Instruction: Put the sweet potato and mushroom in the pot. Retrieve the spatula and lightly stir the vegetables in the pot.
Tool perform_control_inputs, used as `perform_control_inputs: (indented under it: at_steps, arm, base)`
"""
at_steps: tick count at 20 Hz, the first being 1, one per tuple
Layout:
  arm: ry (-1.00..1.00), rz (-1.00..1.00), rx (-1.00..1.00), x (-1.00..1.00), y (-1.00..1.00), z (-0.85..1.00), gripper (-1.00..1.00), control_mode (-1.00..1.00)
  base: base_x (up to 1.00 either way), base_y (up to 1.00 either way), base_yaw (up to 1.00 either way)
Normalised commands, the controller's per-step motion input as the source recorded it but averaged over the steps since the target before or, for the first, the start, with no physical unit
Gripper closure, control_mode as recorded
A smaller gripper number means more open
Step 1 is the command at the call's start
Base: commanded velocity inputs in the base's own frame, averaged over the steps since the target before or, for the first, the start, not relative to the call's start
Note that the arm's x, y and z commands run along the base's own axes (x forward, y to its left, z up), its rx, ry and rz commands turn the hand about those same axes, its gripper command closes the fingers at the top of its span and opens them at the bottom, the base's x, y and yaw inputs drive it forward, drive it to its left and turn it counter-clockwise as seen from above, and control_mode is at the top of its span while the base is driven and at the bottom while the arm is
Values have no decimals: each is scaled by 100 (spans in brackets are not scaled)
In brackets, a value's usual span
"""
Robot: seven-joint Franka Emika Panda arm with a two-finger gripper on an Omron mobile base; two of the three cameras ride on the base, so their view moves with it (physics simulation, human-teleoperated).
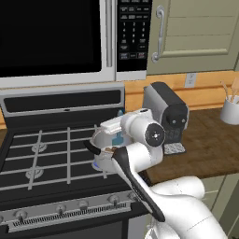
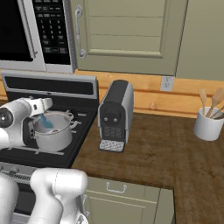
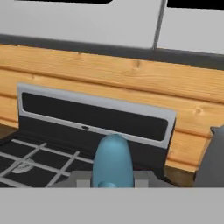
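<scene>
No text can be read. The microwave's control panel [image 1: 133,32] carries rows of small pale marks on its dark buttons, too blurred to make out as words or numbers. The coffee machine [image 2: 114,114] and the stove's dark back panel [image 3: 94,114] bear no legible brand or label.
</scene>
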Motion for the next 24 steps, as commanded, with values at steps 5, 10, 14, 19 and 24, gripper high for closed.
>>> perform_control_inputs:
  at_steps: [5, 10, 14, 19, 24]
  arm:
    - [8, 2, 0, 17, 9, -35, 100, -100]
    - [17, 0, 0, 19, 8, -8, 100, -100]
    - [18, 0, 0, 37, 4, -5, 100, -100]
    - [15, 0, -8, 54, 0, -53, 100, -100]
    - [0, 0, -11, 23, 0, -79, 100, -100]
  base:
    - [0, 0, 0]
    - [0, 0, 0]
    - [0, 0, 0]
    - [0, 0, 0]
    - [0, 0, 0]
